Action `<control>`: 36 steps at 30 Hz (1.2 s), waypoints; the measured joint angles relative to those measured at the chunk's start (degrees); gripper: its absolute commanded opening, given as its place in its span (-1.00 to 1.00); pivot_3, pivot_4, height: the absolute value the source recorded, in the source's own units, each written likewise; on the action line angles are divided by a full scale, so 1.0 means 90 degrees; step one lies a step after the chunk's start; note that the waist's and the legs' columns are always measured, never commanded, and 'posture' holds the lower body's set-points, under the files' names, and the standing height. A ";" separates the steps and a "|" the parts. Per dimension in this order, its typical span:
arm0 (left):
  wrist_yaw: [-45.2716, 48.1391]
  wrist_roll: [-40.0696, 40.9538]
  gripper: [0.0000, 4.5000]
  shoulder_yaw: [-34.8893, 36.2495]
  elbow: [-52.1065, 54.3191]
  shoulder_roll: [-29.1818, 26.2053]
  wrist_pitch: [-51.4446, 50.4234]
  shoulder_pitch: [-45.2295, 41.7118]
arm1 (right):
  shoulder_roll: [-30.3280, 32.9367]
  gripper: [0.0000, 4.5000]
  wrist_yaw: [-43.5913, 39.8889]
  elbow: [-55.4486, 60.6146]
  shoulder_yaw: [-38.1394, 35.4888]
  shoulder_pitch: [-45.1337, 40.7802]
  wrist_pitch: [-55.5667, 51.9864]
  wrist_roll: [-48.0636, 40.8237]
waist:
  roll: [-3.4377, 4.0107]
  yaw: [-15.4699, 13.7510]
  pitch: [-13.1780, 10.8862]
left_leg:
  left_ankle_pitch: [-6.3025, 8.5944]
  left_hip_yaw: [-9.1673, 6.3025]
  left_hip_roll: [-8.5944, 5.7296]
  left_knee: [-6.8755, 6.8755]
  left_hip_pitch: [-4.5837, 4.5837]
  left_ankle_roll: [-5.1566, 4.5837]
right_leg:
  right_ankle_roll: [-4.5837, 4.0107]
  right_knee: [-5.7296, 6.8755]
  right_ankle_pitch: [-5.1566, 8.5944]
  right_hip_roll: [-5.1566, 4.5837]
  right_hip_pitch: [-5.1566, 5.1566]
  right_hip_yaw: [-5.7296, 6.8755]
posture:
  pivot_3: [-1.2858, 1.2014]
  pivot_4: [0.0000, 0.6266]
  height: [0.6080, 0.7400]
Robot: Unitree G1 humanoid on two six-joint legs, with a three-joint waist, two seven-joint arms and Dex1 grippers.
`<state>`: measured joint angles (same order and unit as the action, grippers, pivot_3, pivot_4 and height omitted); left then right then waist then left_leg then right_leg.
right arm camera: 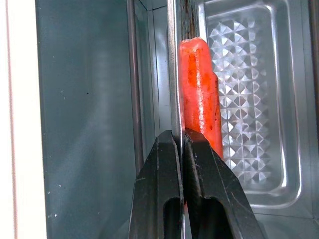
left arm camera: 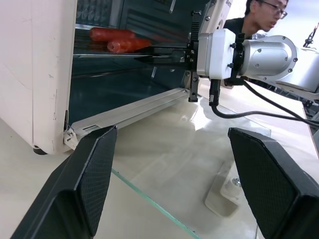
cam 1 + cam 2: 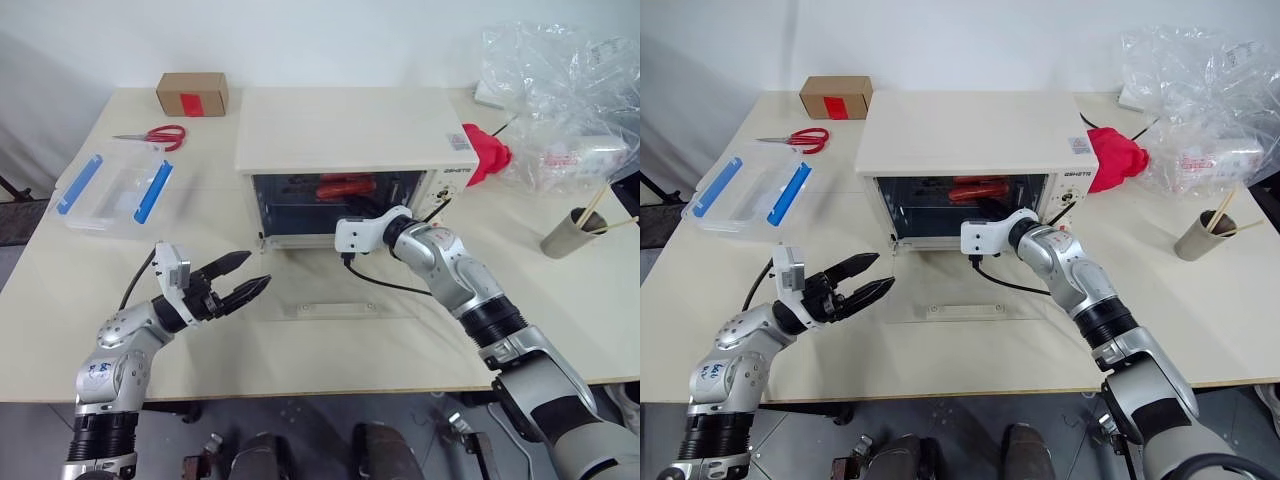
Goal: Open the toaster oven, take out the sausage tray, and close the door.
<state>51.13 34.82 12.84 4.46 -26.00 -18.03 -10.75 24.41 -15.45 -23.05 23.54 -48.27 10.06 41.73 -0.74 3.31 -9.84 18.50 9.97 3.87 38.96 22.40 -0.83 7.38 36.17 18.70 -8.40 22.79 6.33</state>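
Observation:
The cream toaster oven (image 3: 340,130) stands at the table's middle back. Its glass door (image 3: 330,290) lies folded down flat on the table, handle (image 3: 965,311) nearest me. Two red sausages (image 3: 345,186) lie on the sausage tray (image 2: 124,55) inside the cavity. My right gripper (image 1: 183,144) reaches level into the oven mouth and is shut on the tray's thin metal rim (image 1: 174,74), right beside a sausage (image 1: 199,89). My left gripper (image 3: 255,270) hovers open and empty just left of the open door, a little above the table.
A clear box with blue clips (image 3: 115,190) sits at the left, with red scissors (image 3: 155,135) and a small cardboard box (image 3: 192,94) behind it. At the right are a red cloth (image 3: 487,153), plastic bags (image 3: 560,90) and a paper cup with sticks (image 3: 570,235). A person (image 2: 254,15) is beyond the table.

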 measured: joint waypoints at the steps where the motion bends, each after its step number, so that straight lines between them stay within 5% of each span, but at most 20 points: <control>1: -0.0038 0.0042 0.68 0.0016 -0.0005 0.0033 -0.0017 -0.0030 | 0.0019 -0.99 -0.0006 0.0002 0.0000 -0.0001 0.0027 -0.0004 | 0.0001 -0.0001 -0.0001 | 0.0000 0.0000 0.0000 0.0000 0.0000 0.0000 | 0.0000 0.0000 0.0000 0.0000 0.0000 0.0000 | 0.03 -0.52 1.00; 17: -0.0159 0.0494 0.68 0.0226 -0.0105 -0.0096 -0.0337 -0.1216 | 0.0982 -0.99 -0.1603 0.2380 -0.0305 0.1154 0.0253 -0.0907 | 0.0012 -0.0016 -0.0013 | 0.0000 0.0002 -0.0006 -0.0030 0.0005 0.0000 | 0.0000 -0.0010 0.0000 -0.0001 0.0017 0.0003 | 0.03 -0.52 1.00; 28: 0.0457 0.0680 0.68 0.0636 -0.0084 -0.0952 -0.0680 -0.0196 | 0.1733 -0.99 -0.1680 0.4366 -0.1174 0.3334 0.0557 -0.1237 | 0.0008 -0.0217 -0.0014 | 0.0002 -0.0001 -0.0007 -0.0008 0.0006 0.0000 | 0.0001 -0.0022 0.0000 -0.0003 0.0001 0.0002 | 0.03 -0.52 1.00; 36: 0.0450 0.0805 0.68 0.0629 0.0097 -0.0881 -0.0990 0.0017 | 0.1987 -0.99 -0.1618 0.5318 -0.1822 0.4585 0.0923 -0.1381 | 0.0007 -0.0201 -0.0015 | 0.0002 0.0002 -0.0005 0.0004 0.0003 0.0002 | 0.0001 -0.0019 0.0001 -0.0001 -0.0003 -0.0001 | 0.03 -0.52 1.00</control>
<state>55.17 42.07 18.50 5.33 -33.93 -26.95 -10.59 42.30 -30.01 24.81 7.14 -7.01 18.37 29.30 -0.68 1.50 -9.97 18.52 9.98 3.82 38.99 22.43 -0.81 7.39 36.00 18.70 -8.41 22.77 6.32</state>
